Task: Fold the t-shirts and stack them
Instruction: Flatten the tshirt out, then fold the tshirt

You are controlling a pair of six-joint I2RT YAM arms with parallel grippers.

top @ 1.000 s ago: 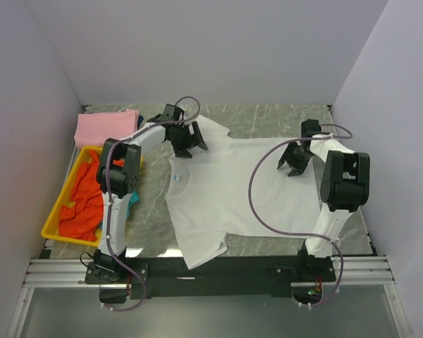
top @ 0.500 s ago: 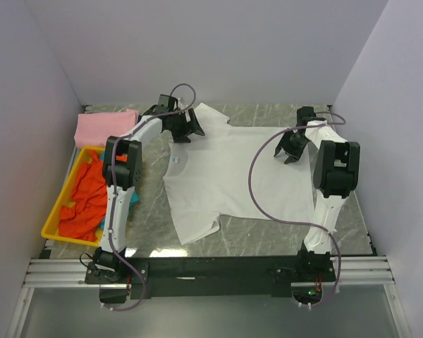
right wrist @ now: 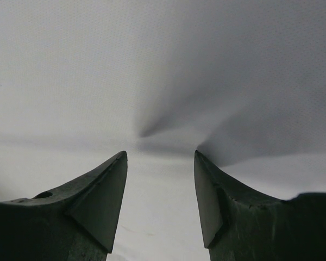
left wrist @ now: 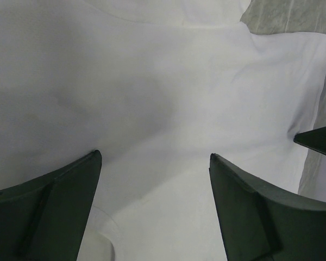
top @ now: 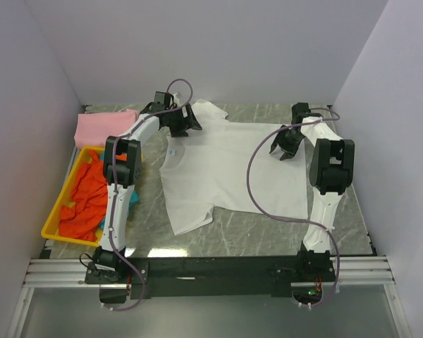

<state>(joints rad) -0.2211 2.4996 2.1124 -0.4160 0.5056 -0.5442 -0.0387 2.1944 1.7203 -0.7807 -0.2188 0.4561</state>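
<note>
A white t-shirt (top: 225,169) with a small blue neck label (top: 171,151) lies spread flat on the marble table, collar to the left. My left gripper (top: 185,127) is at its far left shoulder. In the left wrist view the gripper (left wrist: 155,157) has its jaws wide apart over white cloth (left wrist: 152,81). My right gripper (top: 282,148) is at the shirt's far right edge. In the right wrist view the gripper (right wrist: 160,155) has its jaws apart, with creases in the cloth (right wrist: 152,65) running to a point just beyond the tips.
A folded pink t-shirt (top: 102,127) lies at the far left. A yellow tray (top: 53,224) at the left holds a crumpled orange-red t-shirt (top: 84,201), with a bit of teal cloth (top: 132,199) at its right side. White walls enclose the table.
Both grippers moved toward the far edge and slightly left, and the white t-shirt slid with them, away from the table's near edge.
</note>
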